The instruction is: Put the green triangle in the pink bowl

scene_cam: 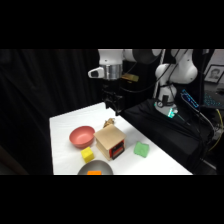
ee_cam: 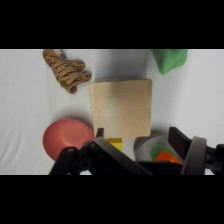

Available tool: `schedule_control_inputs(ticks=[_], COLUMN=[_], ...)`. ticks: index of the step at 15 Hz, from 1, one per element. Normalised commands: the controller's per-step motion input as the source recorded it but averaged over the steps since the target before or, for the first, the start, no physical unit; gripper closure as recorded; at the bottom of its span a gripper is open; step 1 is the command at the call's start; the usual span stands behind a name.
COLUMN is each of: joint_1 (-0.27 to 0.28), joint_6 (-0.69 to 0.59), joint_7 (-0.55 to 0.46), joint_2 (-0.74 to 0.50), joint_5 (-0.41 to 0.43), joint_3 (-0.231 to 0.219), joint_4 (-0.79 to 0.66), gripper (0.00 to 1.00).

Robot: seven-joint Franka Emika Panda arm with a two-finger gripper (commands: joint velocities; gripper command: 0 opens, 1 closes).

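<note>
The green triangle (scene_cam: 142,149) lies on the white table to the right of the wooden box (scene_cam: 110,141); the wrist view shows the green triangle (ee_cam: 170,59) at its top edge, partly cut off. The pink bowl (scene_cam: 81,136) sits left of the box and holds nothing, and shows as the pink bowl (ee_cam: 65,137) at the wrist view's lower left. My gripper (scene_cam: 113,105) hangs well above the table's far side, behind the box. In the wrist view the gripper (ee_cam: 137,135) is open, with nothing between its fingers.
A yellow cube (scene_cam: 88,154) sits in front of the box. A grey bowl (scene_cam: 95,169) with orange and green pieces stands at the table's near edge. A striped tiger toy (ee_cam: 65,70) lies behind the box. Dark equipment borders the table's right side.
</note>
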Motion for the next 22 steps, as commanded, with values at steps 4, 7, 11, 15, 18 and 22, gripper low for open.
schedule_control_inputs(ticks=[4,7,11,15,18,22], joint_1=[-0.003,0.03,0.059,0.081,0.092,0.088], joint_6=[0.02,0.07,0.13,0.23,0.31,0.38], joint_7=[-0.07,-0.11,-0.13,-0.17,-0.23,-0.25], joint_2=[-0.07,-0.16,-0.21,-0.25,-0.28,-0.23], joint_5=[0.059,0.09,0.109,0.141,0.202,0.183], joint_3=[0.02,0.042,0.057,0.065,0.057,0.047], joint_4=[-0.05,-0.16,-0.26,-0.34,-0.36,-0.35], gripper=[0.0,0.0,0.0,0.0,0.0,0.0])
